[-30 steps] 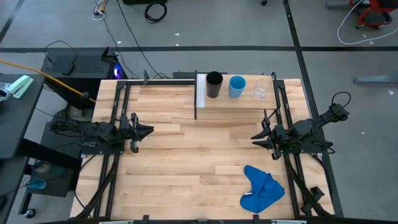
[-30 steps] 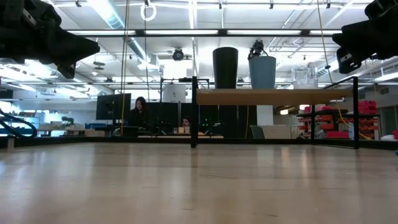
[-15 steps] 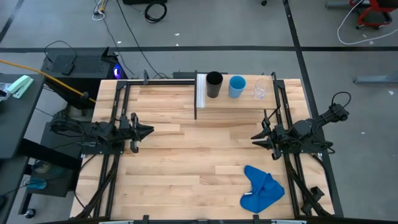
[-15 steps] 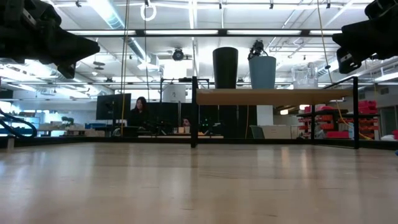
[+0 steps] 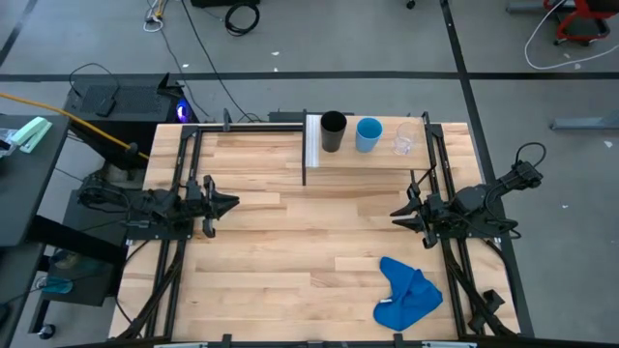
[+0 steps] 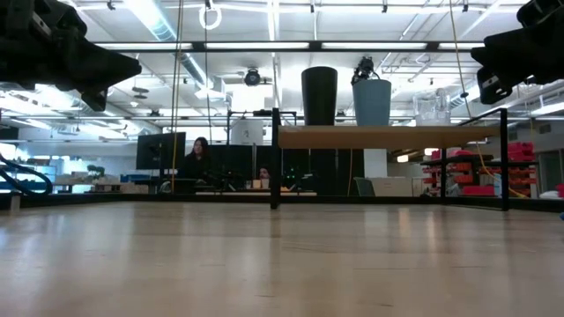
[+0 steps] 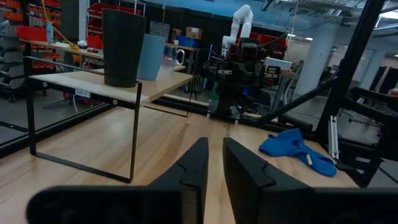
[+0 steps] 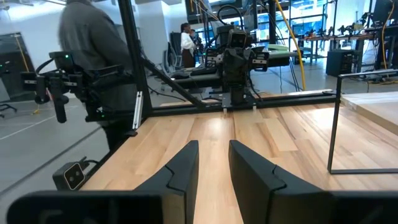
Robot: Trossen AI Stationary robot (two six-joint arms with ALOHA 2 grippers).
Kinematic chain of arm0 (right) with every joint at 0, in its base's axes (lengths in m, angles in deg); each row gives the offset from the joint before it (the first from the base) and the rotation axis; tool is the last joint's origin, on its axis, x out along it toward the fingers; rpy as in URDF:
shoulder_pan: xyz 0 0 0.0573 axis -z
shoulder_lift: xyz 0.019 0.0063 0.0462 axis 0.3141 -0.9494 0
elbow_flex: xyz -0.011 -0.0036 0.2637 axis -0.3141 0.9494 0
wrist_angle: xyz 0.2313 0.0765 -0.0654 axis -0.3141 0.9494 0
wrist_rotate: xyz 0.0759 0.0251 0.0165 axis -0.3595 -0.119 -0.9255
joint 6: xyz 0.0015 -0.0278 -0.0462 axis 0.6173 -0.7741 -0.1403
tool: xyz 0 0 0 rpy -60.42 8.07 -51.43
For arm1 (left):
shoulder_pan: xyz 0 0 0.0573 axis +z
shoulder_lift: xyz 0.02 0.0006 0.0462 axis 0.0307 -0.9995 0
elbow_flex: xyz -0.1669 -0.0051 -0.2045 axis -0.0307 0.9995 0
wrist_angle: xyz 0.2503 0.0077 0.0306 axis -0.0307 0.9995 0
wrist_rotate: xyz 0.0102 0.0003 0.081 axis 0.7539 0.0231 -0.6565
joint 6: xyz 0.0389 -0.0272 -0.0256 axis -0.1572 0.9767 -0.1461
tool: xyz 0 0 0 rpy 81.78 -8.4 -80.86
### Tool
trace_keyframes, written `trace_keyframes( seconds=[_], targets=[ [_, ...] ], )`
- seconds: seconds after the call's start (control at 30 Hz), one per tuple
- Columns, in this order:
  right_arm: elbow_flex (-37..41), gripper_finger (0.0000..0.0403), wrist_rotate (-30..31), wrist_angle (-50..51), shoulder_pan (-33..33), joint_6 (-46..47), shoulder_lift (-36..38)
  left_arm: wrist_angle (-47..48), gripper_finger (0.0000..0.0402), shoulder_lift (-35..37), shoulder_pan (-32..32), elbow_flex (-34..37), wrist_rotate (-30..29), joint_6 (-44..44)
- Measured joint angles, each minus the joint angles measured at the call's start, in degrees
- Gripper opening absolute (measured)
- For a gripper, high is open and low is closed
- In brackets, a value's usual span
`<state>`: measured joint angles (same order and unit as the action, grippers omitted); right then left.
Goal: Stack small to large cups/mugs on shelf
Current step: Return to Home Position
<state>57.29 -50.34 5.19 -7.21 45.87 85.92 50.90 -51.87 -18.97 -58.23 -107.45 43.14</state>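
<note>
The wooden counter (image 5: 290, 251) carries the shelf (image 5: 358, 160) at its far edge, right of centre. The left arm (image 5: 164, 205) is held raised at the counter's left side; the left jaws are parted by a slim gap and hold nothing. The right arm (image 5: 459, 211) lies opposite at the right side; the right jaws are a little wider apart, also empty. A crumpled blue cloth (image 5: 406, 295) lies near the right arm. On the shelf, three cups stand upright in a row: the black cup (image 5: 333, 131) by the white end panel, the light-blue cup (image 5: 368, 134) beside it, and the clear cup (image 5: 403, 140) last.
</note>
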Motion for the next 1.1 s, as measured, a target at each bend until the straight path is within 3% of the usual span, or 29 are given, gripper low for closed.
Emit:
trace_keyframes(
  seconds=[1.1],
  targets=[
    [0.0, 0.0096, 0.0, 0.0, 0.0, 0.0, 0.0, 0.0, 0.0053, 0.0, 0.0, 0.0, 0.0, 0.0]
  ],
)
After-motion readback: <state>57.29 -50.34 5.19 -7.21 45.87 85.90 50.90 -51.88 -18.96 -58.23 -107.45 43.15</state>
